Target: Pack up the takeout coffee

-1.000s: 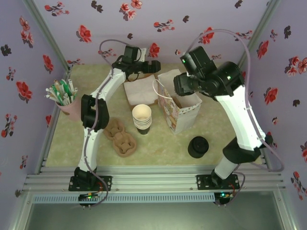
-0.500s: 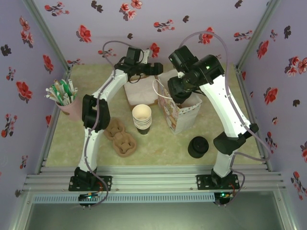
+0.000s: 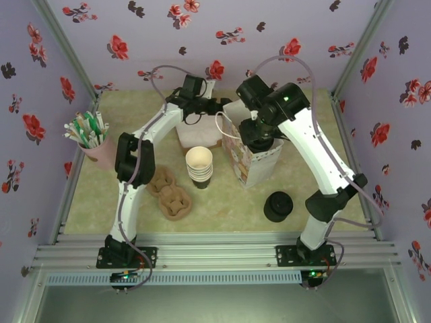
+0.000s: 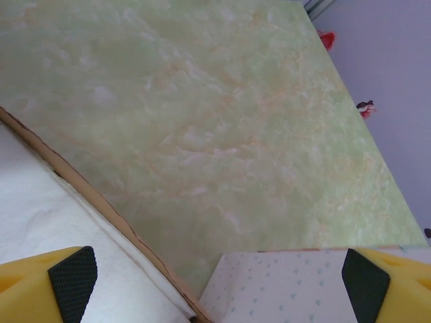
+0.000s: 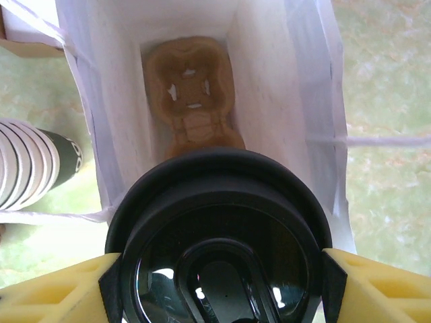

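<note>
The takeout coffee (image 5: pixel 219 249), a cup under a round black lid, hangs over the mouth of the white paper bag (image 5: pixel 269 74). My right gripper (image 5: pixel 221 286) is shut on it, one yellow finger on each side of the lid. In the top view the right gripper (image 3: pixel 259 138) is over the bag (image 3: pixel 259 165), and the cup itself is hidden under the wrist. A brown cup carrier (image 5: pixel 192 94) lies at the bottom of the bag. My left gripper (image 3: pixel 219 108) is open and holds nothing, at the bag's back left corner. In the left wrist view the bag's dotted side (image 4: pixel 289 289) lies between the open pads.
A stack of lidless cups (image 3: pixel 199 165) stands just left of the bag. A pile of black lids (image 3: pixel 278 206) is at the front right. Brown carriers (image 3: pixel 172 195) lie at the front left. A napkin box (image 3: pixel 195 131) is behind the cups, and a straw holder (image 3: pixel 91 138) is far left.
My right arm has lowered the coffee toward the bag's mouth. The left gripper has moved right, closer to the bag's back corner.
</note>
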Controlling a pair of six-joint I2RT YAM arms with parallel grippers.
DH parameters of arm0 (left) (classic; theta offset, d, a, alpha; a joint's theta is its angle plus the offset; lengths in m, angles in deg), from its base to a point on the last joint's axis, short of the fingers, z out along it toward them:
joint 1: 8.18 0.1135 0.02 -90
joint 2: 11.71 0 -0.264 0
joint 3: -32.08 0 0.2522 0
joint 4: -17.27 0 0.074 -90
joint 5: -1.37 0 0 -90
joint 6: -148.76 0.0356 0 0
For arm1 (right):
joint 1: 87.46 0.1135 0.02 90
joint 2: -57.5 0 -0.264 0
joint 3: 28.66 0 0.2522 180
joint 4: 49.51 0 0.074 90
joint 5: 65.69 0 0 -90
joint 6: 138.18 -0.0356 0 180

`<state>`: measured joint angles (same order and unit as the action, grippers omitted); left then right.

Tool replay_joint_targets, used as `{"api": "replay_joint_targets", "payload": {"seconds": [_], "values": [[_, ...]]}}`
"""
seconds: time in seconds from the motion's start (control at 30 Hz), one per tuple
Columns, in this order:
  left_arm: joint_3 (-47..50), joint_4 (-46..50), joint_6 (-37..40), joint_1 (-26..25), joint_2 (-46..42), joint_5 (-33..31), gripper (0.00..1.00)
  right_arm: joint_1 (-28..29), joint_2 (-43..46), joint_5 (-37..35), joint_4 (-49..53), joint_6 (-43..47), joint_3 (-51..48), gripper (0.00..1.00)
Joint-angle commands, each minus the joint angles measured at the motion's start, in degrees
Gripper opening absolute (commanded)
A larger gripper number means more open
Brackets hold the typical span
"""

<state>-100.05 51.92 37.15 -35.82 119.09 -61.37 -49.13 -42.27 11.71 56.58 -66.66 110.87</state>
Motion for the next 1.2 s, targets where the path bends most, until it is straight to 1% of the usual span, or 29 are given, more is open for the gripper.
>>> {"api": "replay_joint_targets", "payload": {"seconds": [0.0, 0.13, 0.4, 0.6, 0.8, 1.03, 1.17], "values": [[2.04, -2.82, 1.53, -0.74, -4.51, 1.07, 0.96, -1.04, 3.2, 0.11, 4.31, -0.83, -2.0, 0.71], [4.11, -3.79, 1.39, -1.36, -5.73, 1.13, 0.96, -1.83, 3.9, 0.71, 3.56, -0.69, -3.94, 0.71], [7.83, -6.14, 0.36, -1.64, -7.45, 1.25, 0.96, -3.52, 3.15, 3.16, 1.63, 0.28, -4.27, 0.71], [7.47, -6.13, 0.38, -1.54, -7.05, 1.37, 0.96, -3.61, 1.44, 5.17, 1.1, 1.25, -4.4, 0.7], [8.23, -6.11, -0.39, -0.25, -8.17, 0.81, 0.97, -3.43, 0.04, 6.75, 0.84, 2.3, -4.44, 0.69], [8.06, -4.85, -0.54, 0.98, -9.68, 0.44, 0.98, -3.35, -1.7, 6.07, 1.08, 2.83, -2.93, 0.69], [9.56, -4.45, -0.54, 1.55, -11.43, -0.18, 0.99, -3.36, -2.69, 5.6, 1.12, 2.95, -1.58, 0.69]]}}
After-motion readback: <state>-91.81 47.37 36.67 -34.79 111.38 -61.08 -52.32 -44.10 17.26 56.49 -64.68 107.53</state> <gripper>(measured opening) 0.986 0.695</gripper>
